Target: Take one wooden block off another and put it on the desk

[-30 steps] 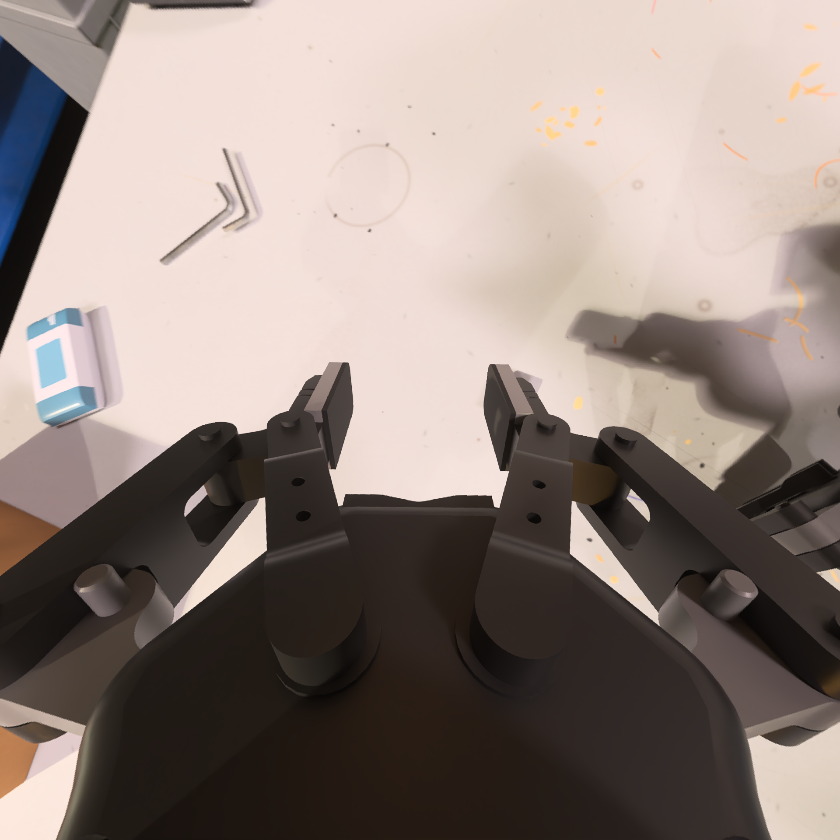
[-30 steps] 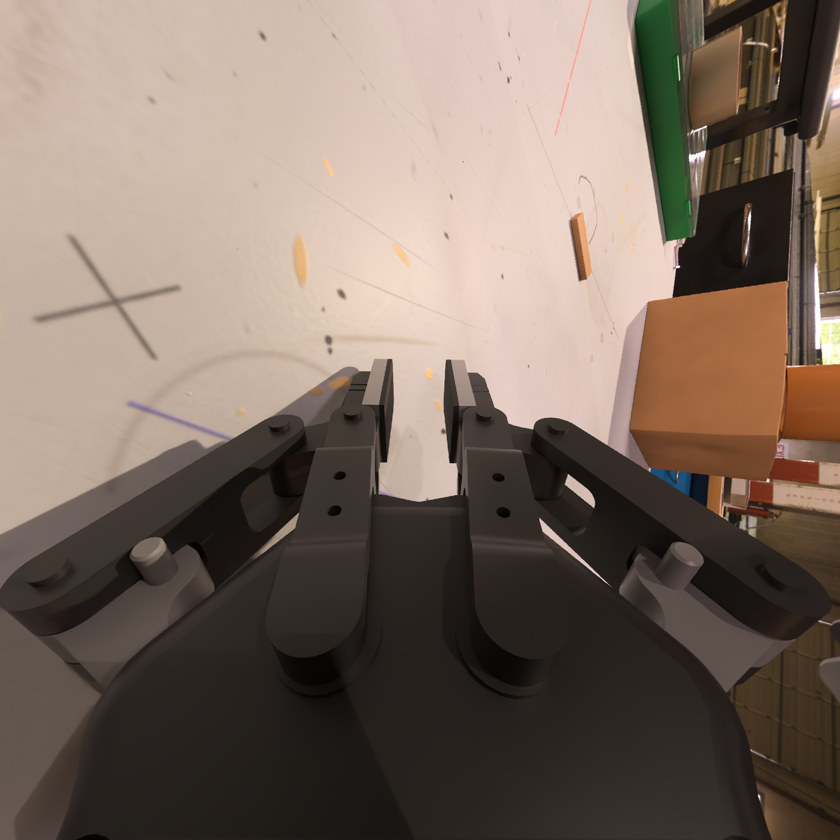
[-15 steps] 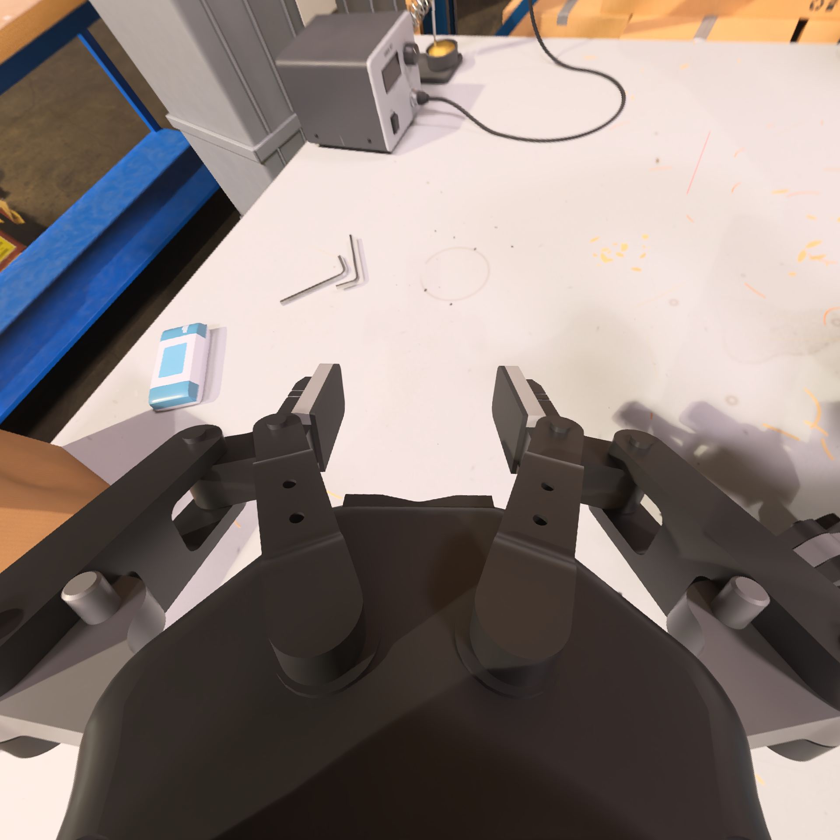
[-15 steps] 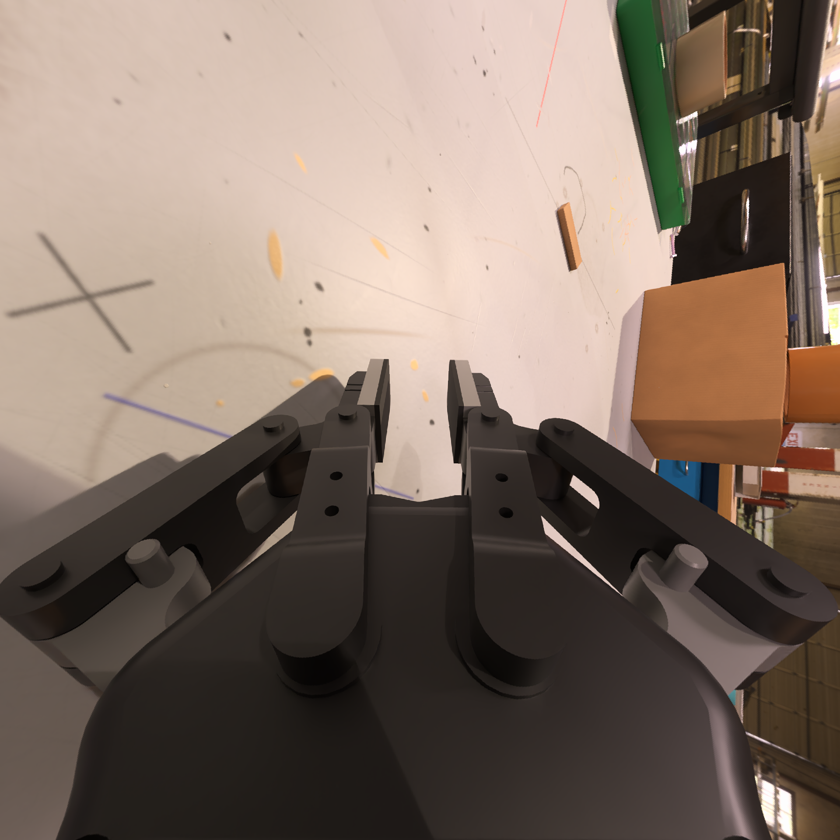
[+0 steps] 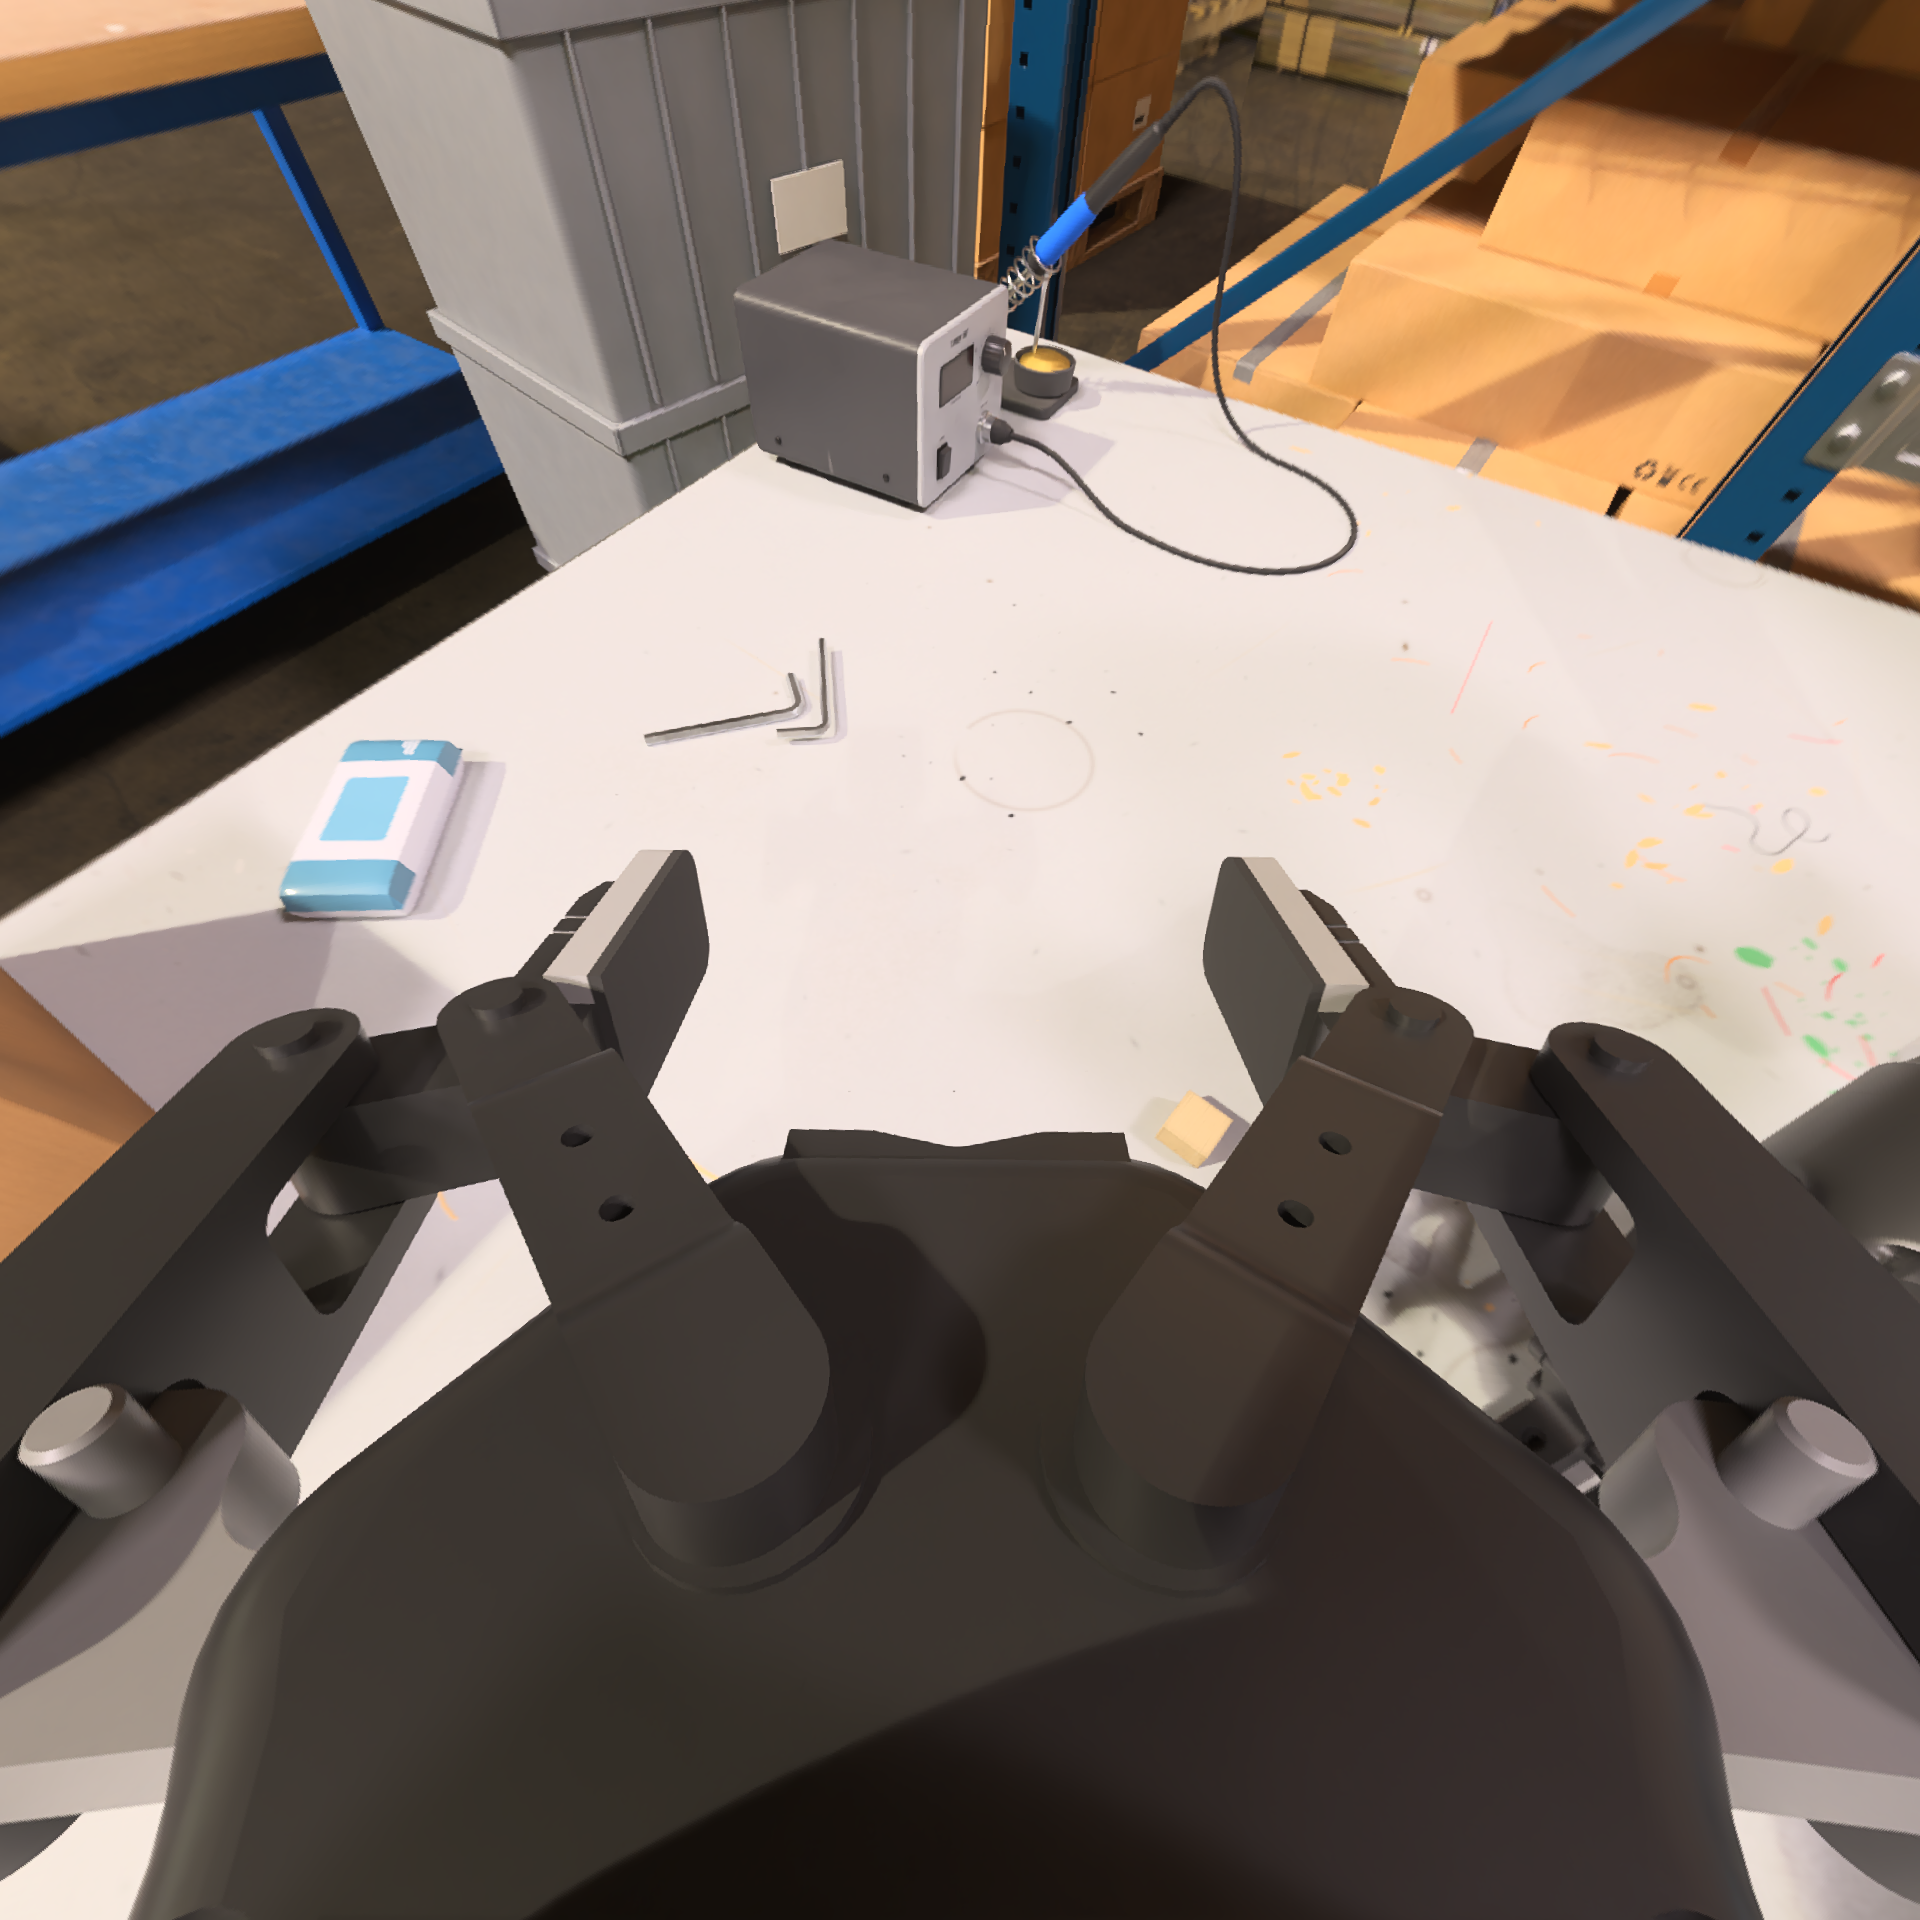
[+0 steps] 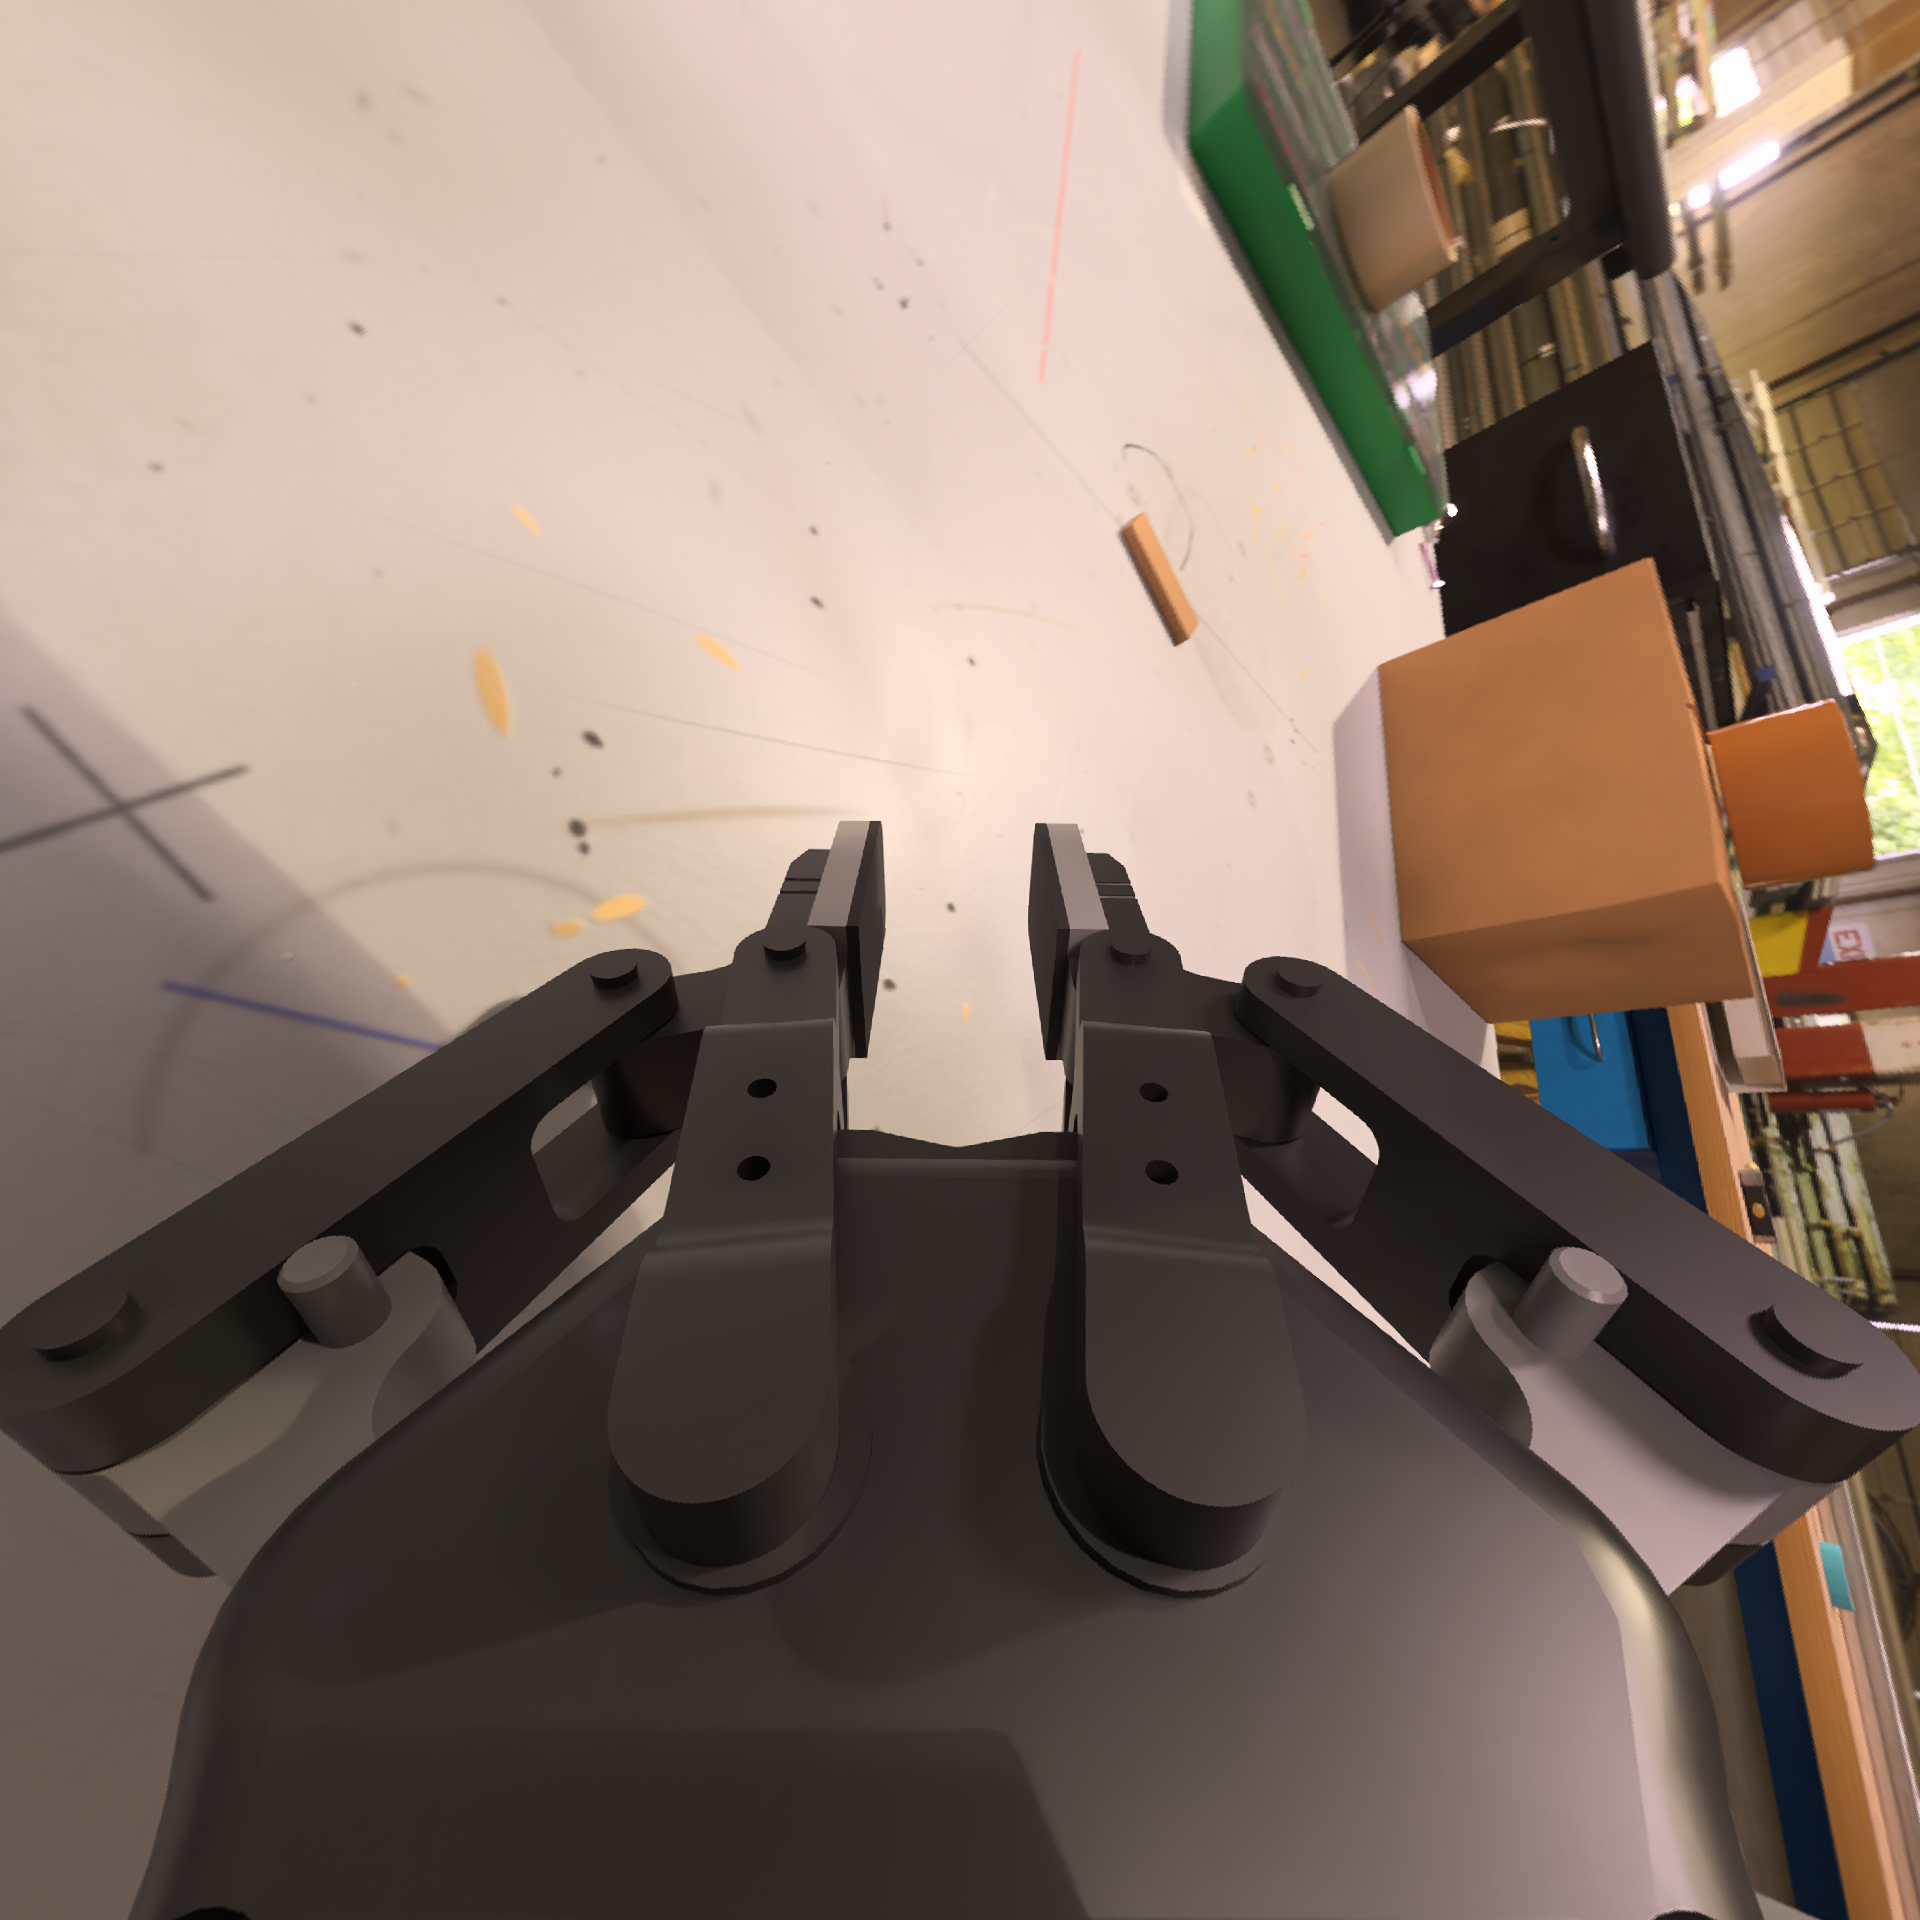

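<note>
In the left wrist view a small pale wooden block [image 5: 1195, 1127] lies on the white desk [image 5: 1039, 987], just below my right finger and partly hidden by it. I cannot tell if another block is under it. My left gripper [image 5: 961, 925] is wide open and empty above the desk. In the right wrist view my right gripper [image 6: 958, 894] is held low over the desk [image 6: 727, 416], its jaws a narrow gap apart with nothing between them. A thin wooden slab [image 6: 1158, 577] lies farther ahead on the desk.
A grey soldering station [image 5: 883, 364] with a looping cable stands at the desk's far edge. Two hex keys [image 5: 769, 707] and a blue-and-white packet [image 5: 369, 831] lie to the left. A large brown box [image 6: 1548, 790] and a green case [image 6: 1299, 260] sit along the right side.
The left wrist view has risen and tilted up, bringing the soldering station and the small block into view. The right gripper's jaws have widened slightly and it has shifted a little.
</note>
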